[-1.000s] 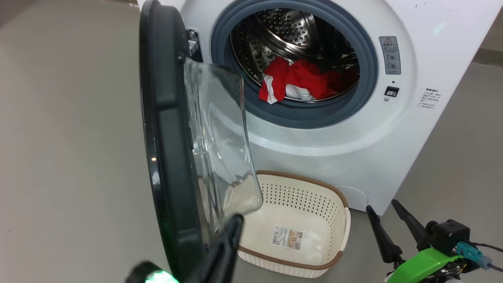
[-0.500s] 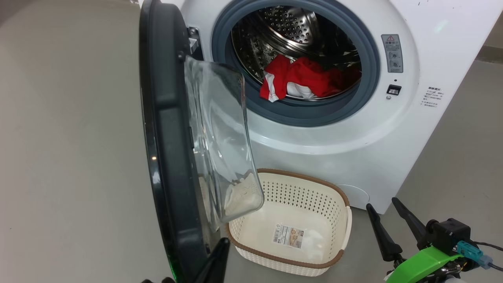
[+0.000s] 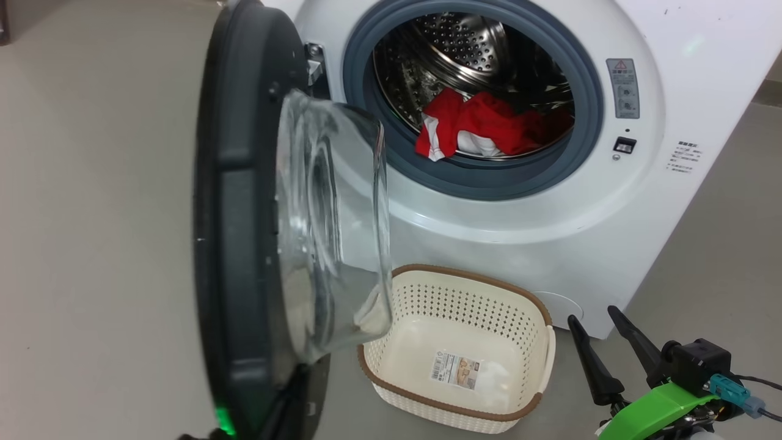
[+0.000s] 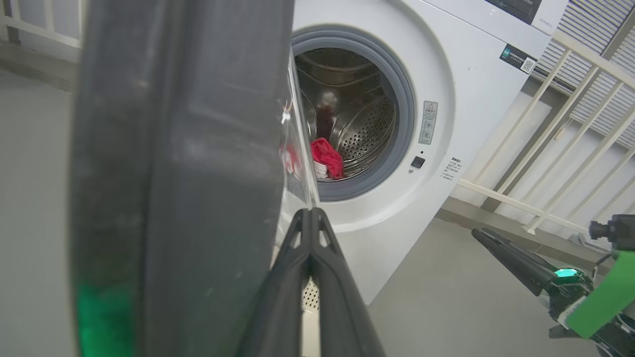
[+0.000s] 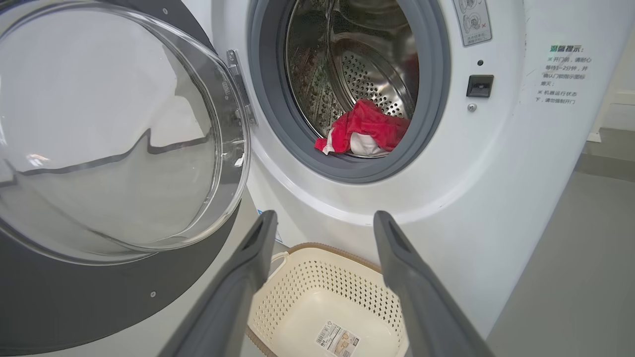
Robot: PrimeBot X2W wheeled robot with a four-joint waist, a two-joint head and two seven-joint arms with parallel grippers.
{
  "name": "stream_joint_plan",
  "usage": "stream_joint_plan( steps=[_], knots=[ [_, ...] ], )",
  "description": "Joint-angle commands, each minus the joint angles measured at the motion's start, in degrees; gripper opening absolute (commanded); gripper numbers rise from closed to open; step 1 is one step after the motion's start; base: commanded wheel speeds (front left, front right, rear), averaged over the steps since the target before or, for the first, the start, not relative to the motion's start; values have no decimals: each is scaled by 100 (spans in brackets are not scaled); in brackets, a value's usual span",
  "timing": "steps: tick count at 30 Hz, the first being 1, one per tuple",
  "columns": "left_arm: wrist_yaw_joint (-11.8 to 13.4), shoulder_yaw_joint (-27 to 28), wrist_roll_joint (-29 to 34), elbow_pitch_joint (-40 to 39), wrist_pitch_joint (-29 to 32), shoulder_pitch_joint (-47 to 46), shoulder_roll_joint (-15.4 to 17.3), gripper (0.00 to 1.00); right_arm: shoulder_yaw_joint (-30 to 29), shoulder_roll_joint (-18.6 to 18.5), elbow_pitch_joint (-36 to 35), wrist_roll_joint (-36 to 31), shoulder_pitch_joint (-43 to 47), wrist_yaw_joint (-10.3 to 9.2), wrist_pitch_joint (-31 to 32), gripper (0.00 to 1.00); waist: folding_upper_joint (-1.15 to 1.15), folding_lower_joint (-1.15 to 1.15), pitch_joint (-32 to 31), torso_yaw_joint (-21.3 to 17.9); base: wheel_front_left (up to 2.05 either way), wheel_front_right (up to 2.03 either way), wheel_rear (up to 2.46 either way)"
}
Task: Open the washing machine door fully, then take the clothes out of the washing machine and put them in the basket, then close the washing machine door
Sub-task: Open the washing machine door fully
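Left wrist view: left claw point(image 4: 310, 213) closed, tips poss. touching washing machine door point(image 4: 198, 148); right claw point(image 5: 325, 218) spread wide, empty.

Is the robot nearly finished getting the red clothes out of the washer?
Not nearly. Looks done: nothing yet; the washing machine door is open but still being pushed wider. In hand: the shut left claw is at work by the door's glass; the open right claw waits near the basket. Left: the red clothes lie inside the washing machine, the basket holds no clothes, and the door must be closed afterwards.
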Motion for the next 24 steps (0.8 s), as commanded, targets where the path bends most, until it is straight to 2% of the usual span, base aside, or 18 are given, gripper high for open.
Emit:
stream_joint_plan(
  steps=[1,12,21,24],
  knots=[
    [150,356,-41,-114,-85,-98,97,0,84,-56,-156,-46,-138,36,-70,100,0,0,-1,30,0,0,0],
    [422,1157,-178,-77,-163,-154,535,0,159,-63,-177,-36,-159,36,-70,100,0,0,48,158,0,0,0],
    [395,1706,-346,424,-304,-555,926,0,248,-116,-201,-34,-219,36,-70,100,0,0,184,165,0,0,0],
    [366,1971,-416,895,-449,-870,1097,0,246,-150,-209,-64,-298,36,-70,100,0,0,298,138,0,0,0]
  ],
)
